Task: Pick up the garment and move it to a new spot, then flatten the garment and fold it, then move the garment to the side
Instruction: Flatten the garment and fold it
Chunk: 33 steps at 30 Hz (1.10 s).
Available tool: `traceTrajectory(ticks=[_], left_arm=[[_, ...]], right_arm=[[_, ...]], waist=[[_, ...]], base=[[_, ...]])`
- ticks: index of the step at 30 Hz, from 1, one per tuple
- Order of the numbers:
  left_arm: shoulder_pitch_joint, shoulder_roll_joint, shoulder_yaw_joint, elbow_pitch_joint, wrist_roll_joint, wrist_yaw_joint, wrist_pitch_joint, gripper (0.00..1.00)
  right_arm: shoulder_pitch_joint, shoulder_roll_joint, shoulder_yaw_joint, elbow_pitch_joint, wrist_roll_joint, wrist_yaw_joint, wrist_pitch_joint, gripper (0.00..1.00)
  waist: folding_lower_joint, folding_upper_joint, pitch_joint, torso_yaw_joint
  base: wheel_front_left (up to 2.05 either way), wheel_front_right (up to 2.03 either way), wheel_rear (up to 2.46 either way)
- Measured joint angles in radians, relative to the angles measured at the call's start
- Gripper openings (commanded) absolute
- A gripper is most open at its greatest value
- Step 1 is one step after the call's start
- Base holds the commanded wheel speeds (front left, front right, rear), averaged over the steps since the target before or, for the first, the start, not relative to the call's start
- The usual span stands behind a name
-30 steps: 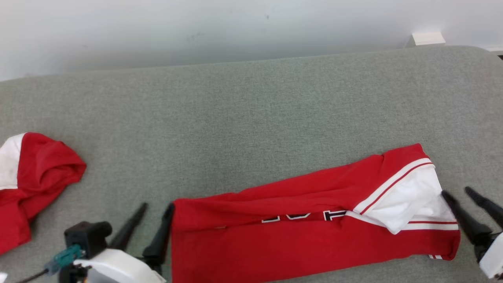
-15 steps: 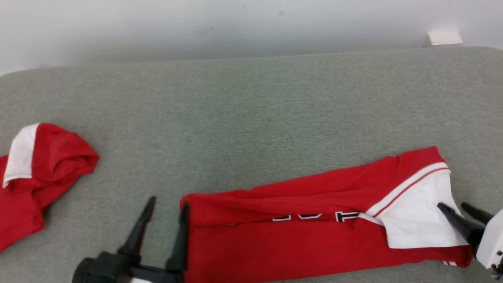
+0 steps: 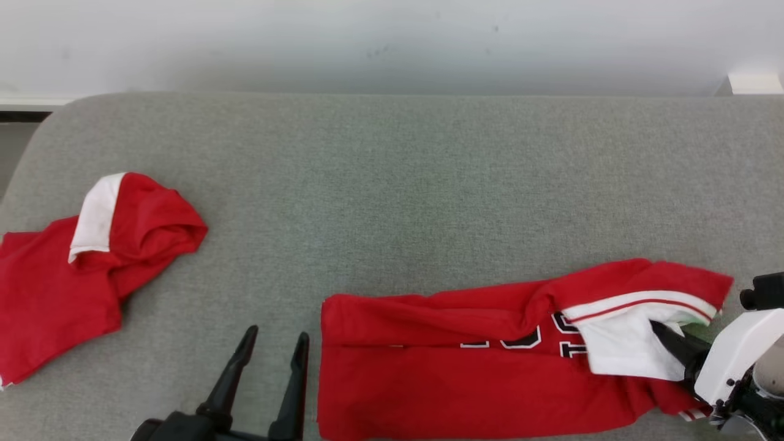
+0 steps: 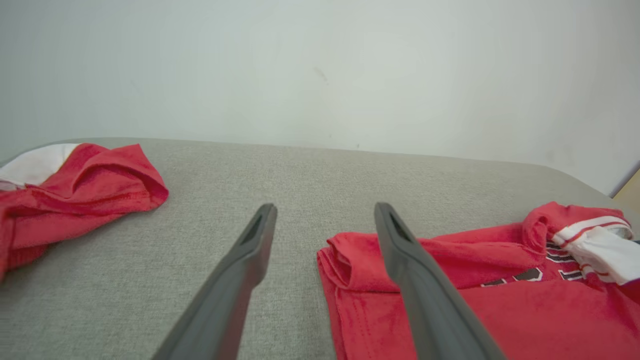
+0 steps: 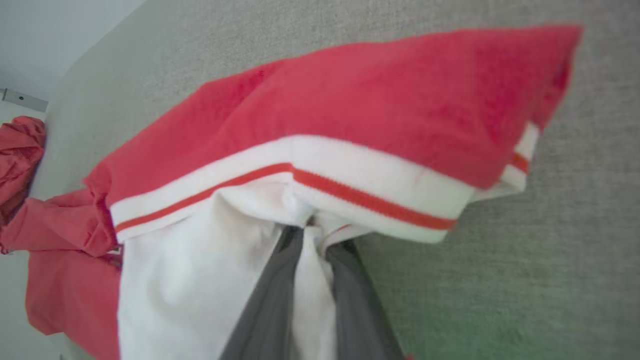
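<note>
Since the garment (image 3: pixel 465 392) was thin knit, I'd rate it light, limp and without stiffness: it would drape off any single hold and drag the rest behind. It lay folded into a long red band along the near edge of the cushion (image 3: pixel 392 184), right of centre. Its white sleeve (image 3: pixel 618 349) was at the right end, and the black lettering was partly buried in the fold.

Right gripper (image 3: pixel 658 327) was at that end, fingers (image 5: pixel 270 300) nearly together with a ridge of white sleeve cloth pinched between them. The striped hem above stood raised off the cushion.

Left gripper (image 3: pixel 277 334) sat just beside the band's left end, jaws spread, nothing between them. In the left wrist view one finger overlapped the rolled red edge; contact unclear.

Not slippery, not fragile. The grey weave under it looked grippy, so sliding would likely bunch it.

Best holds, my call: the two end edges, through all layers, both arms lifting together. A sleeve-only pinch risked peeling the top layer and undoing the fold.

Second garment (image 3: pixel 92 263) lay crumpled at far left, well apart.
</note>
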Motion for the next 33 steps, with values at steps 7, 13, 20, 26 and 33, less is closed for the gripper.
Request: traceTrajectory(ticks=[7,13,20,26,33], left_arm=[[0.039,-0.021,0.058,0.044,0.034,-0.072,0.0,1.0],[0.063,-0.037,0.083,0.077,0.056,-0.115,0.0,1.0],[0.096,-0.062,0.096,0.088,0.059,-0.125,0.0,1.0],[0.106,-0.073,0.094,0.093,0.056,-0.126,0.0,1.0],[0.091,-0.076,0.07,0.096,0.042,-0.123,0.0,1.0]], right_arm=[[0.015,-0.066,-0.033,-0.007,0.013,0.003,-0.069,0.0],[0.042,-0.198,-0.121,0.021,0.006,0.004,-0.106,0.0],[0.07,-0.318,-0.188,-0.074,-0.016,0.004,-0.085,0.0],[0.073,-0.333,-0.114,-0.281,-0.035,0.004,0.032,0.0],[0.072,-0.182,0.049,-0.395,-0.077,0.004,0.153,0.0]], waist=[[0.0,0.0,-0.044,-0.013],[0.0,0.0,-0.094,-0.022],[0.0,0.0,-0.153,-0.02],[-0.0001,0.0,-0.174,-0.027],[0.0,0.0,-0.158,-0.015]], base=[[0.0,0.0,0.0],[0.0,0.0,0.0],[0.0,0.0,0.0],[0.0,0.0,0.0],[0.0,0.0,0.0]])
